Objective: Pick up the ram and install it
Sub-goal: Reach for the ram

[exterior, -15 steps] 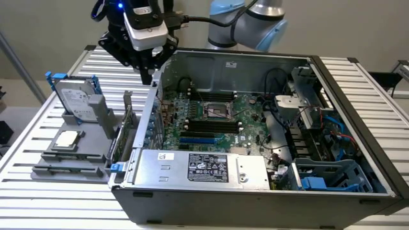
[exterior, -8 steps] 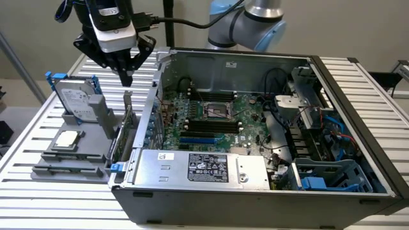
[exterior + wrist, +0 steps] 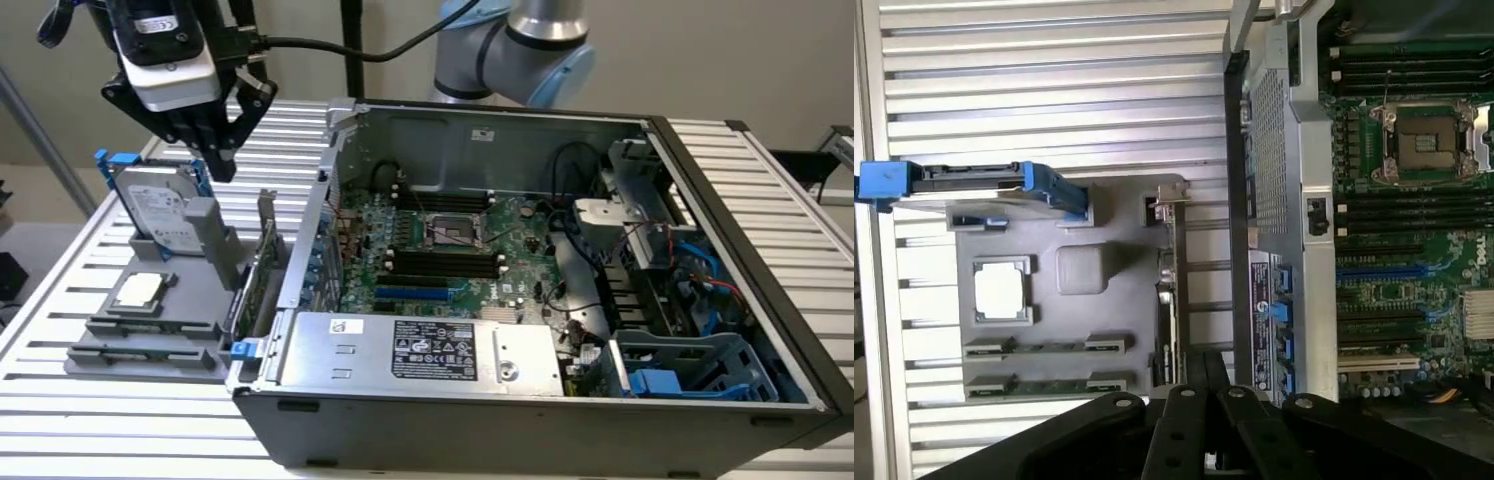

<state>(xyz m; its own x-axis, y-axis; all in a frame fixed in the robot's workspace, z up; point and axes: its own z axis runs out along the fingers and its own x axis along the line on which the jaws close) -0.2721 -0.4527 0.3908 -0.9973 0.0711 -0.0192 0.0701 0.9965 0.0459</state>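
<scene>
The step in hand is the pick-up, and it has not begun. The tool (image 3: 220, 165) hangs high over the right side of the grey holder (image 3: 200, 295) on the tabletop (image 3: 80, 430), at the exterior view's left. Its black fingers are pressed together to a point and carry nothing. Well to the left of the tips stands the hard drive (image 3: 150, 210) in its blue frame. The ram (image 3: 144, 352) lies at the near end of the same holder, a thin green stick set on edge in a narrow cradle, well apart from the tool. In the wrist view the ram (image 3: 1044, 385) has a second, similar cradle just beside it, towards the square processor chip (image 3: 1002, 290). To do this step well, the fingers would need to part before the descent. They should line up across the thin board, not along it, and meet it near the middle of its length so that it lifts level. The cradle's end blocks leave little room, so a straight vertical approach looks safest. The upright expansion card (image 3: 263, 250) stands between the holder and the open computer case (image 3: 534, 440) and should be kept clear of. The black memory slots (image 3: 441, 262) on the motherboard (image 3: 514, 235) lie empty inside the case, at the exterior view's right.
</scene>
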